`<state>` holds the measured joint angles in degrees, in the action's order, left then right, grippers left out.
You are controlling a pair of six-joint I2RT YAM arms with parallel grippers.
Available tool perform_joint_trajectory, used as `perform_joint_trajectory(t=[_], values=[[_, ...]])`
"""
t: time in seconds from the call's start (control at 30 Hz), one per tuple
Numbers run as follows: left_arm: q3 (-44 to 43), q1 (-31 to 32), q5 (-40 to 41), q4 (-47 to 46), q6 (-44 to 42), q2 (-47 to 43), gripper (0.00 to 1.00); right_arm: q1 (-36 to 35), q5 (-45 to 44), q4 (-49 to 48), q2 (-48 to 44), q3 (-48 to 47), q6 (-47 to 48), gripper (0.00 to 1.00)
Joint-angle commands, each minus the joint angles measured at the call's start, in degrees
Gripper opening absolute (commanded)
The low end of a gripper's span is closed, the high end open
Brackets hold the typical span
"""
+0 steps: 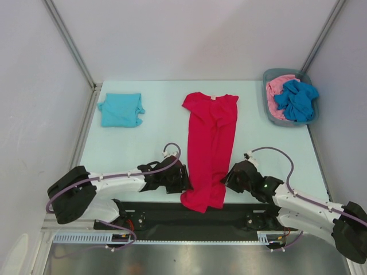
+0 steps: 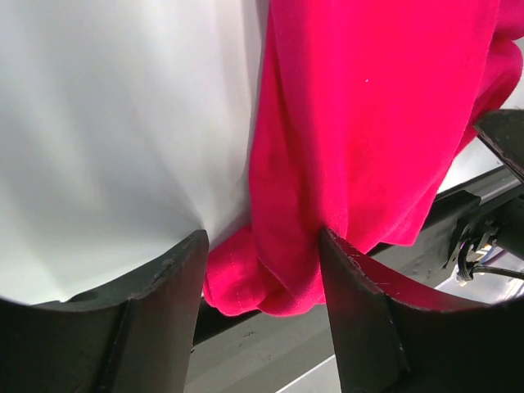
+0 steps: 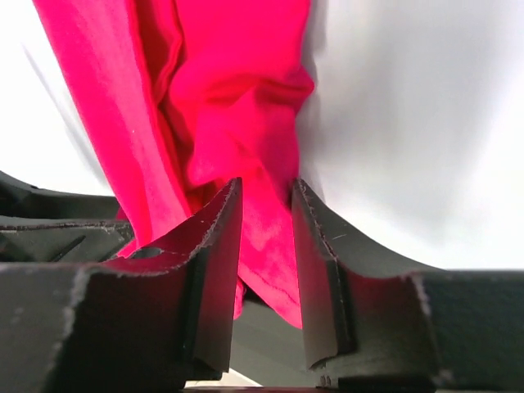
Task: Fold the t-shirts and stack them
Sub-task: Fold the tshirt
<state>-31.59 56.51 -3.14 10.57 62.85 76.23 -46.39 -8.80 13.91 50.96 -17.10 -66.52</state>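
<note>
The left gripper holds its jaws wide, with a bunched hem corner of the red t-shirt loose between them. The right gripper has its jaws narrowly parted, and the hem in the gap looks unpinched. The shirt lies mid-surface as a long matte strip, its hem spilling over the near edge. I'd pinch both corners level, then carry them evenly to the collar (soft knit wrinkles easily). A folded teal t-shirt lies far left. Pink and blue t-shirts are crumpled in the grey bin.
</note>
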Motion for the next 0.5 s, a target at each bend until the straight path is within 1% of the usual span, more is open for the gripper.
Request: perform_joint_trajectory(t=[0.0, 0.13, 0.2, 0.3, 0.4, 0.43, 0.47], values=[[-1.89, 0.27, 1.82, -0.37, -2.11, 0.68, 0.63, -0.89, -4.73, 6.03, -3.41, -3.11, -0.89, 0.36], [-3.73, 0.27, 1.29, -0.37, -3.43, 2.26, 0.63, -0.46, -7.19, 10.60, -4.73, -6.09, 1.12, 0.37], [-5.05, 0.27, 1.12, -0.46, -4.22, 3.23, 0.63, 1.47, -7.81, 12.70, -4.82, -8.46, 3.05, 0.38], [-6.11, 0.27, 0.76, -0.64, -4.84, 3.58, 0.63, 3.50, -7.38, 15.17, -6.13, -9.53, 3.94, 0.39], [-4.97, 0.27, -0.11, -2.47, -5.37, 2.53, 0.63, 4.47, -6.24, 16.84, -10.95, -7.43, 2.54, 0.39], [-4.19, 0.27, -0.46, -4.74, -5.02, 2.00, 0.64, 4.29, -5.10, 17.11, -12.36, -5.33, 1.32, 0.39], [-2.52, 0.27, -1.08, -5.90, -4.76, 1.56, 0.64, 4.20, -4.48, 17.46, -15.59, -3.74, 0.18, 0.39]])
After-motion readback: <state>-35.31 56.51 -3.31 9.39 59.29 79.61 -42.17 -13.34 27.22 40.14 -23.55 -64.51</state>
